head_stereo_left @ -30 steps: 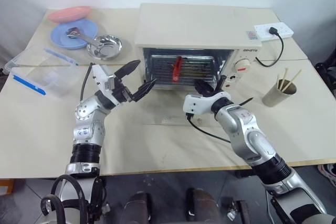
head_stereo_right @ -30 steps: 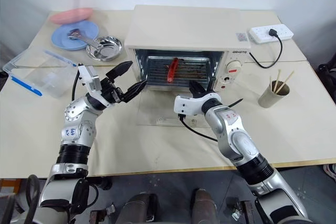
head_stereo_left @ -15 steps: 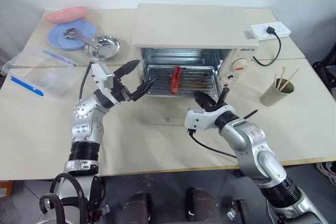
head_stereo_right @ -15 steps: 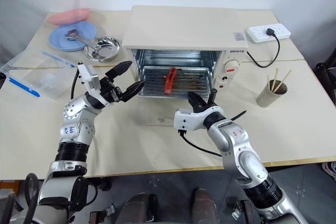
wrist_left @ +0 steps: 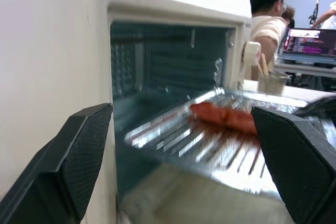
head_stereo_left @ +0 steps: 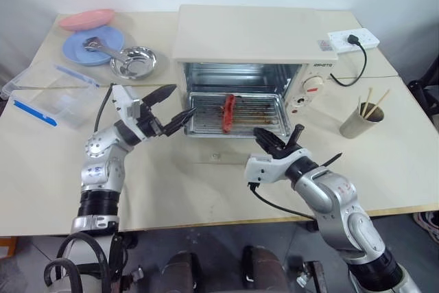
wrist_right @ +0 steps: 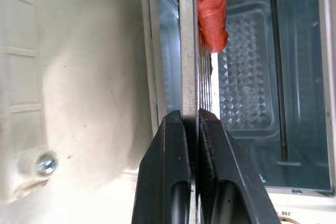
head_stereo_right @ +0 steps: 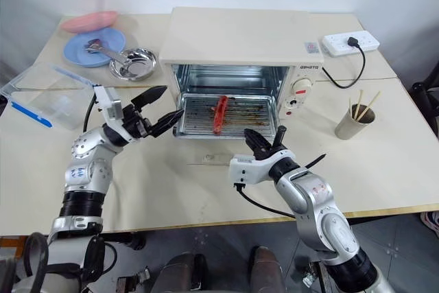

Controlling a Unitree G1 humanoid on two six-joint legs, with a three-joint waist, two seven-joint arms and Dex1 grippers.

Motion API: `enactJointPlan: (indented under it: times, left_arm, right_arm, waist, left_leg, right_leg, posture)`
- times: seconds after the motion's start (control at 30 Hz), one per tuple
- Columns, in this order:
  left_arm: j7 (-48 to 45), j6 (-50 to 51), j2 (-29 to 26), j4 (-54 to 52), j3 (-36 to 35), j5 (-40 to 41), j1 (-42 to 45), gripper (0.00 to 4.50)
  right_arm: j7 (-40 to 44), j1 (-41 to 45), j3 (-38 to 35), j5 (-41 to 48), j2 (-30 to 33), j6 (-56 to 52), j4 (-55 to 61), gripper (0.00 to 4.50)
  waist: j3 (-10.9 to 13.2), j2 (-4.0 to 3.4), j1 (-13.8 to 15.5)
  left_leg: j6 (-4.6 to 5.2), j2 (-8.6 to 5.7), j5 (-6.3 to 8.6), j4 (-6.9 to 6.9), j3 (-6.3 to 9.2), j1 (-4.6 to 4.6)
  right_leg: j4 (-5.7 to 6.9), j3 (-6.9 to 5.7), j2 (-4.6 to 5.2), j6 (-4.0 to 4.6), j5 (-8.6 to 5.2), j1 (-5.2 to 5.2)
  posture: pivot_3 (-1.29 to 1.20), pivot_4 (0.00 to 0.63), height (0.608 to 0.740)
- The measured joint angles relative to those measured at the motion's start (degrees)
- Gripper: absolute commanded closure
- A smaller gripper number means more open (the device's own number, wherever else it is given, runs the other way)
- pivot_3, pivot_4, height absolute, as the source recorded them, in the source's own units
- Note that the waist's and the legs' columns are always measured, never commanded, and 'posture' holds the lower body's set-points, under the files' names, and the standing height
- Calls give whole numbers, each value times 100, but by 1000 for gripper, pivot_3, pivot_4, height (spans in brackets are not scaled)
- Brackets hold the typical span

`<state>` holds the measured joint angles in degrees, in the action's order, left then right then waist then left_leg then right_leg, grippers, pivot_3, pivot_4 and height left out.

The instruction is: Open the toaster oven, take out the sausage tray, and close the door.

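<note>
**Sausage tray partly out of the toaster oven**

The sausage tray projects from the toaster oven mouth, one red sausage lying across it. The right claw is clamped on the tray's front edge. The left claw hangs spread wide just beside the oven's left front corner, holding nothing. The door lies flat on the surface before the oven.

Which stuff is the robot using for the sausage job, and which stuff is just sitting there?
For the job: toaster oven; its door, folded down; sausage tray, partly out, with the sausage; right tool pinching the tray's edge; left tool open beside it.

Just lying about: steel bowl; blue plate; pink plate; plastic box; cup of sticks; power strip.
</note>
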<state>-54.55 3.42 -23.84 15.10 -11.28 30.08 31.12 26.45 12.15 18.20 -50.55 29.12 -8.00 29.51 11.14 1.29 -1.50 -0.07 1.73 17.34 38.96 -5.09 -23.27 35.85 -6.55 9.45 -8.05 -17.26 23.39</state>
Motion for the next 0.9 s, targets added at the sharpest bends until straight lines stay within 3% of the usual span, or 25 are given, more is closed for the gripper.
enactJointPlan:
  times: [0.23,0.43,0.63,0.8,0.9]
  left_arm:
    - [953,2295,-472,-1705,-502,1240,-698,0]
    - [2189,4205,-457,-2591,-971,2996,-1084,0]
    - [3359,5858,-680,-2381,-1020,5028,-1054,0]
    - [3927,6319,-838,-2213,-991,5954,-1177,0]
    - [4250,6327,-798,-2086,-954,6359,-1249,514]
  right_arm:
    - [-401,-185,-315,191,100,753,128,4485]
    - [-543,-190,-392,444,321,1430,-54,4485]
    - [-580,-185,-504,661,383,1919,-95,4485]
    - [-577,-155,-538,769,398,2068,-194,4485]
    - [-572,-142,-579,850,443,2190,-215,4500]
  waist:
    - [0,0,1]
    - [-1,2,16]
    - [-1,2,9]
    - [-1,2,8]
    - [-1,2,14]
  left_leg:
    - [-1,2,1,1,2,8]
    - [-2,4,1,6,9,9]
    - [-3,3,1,4,47,16]
    - [-4,2,1,4,48,18]
    - [-4,2,1,5,48,18]
  right_leg:
    - [2,10,1,0,0,-4]
    - [4,15,1,0,0,-7]
    - [6,22,1,1,0,-8]
    - [7,24,0,1,0,-8]
    - [7,24,0,2,-1,-9]
  posture:
    - [0,150,740]
    - [0,150,740]
    - [0,150,740]
    - [0,150,740]
    - [0,150,740]
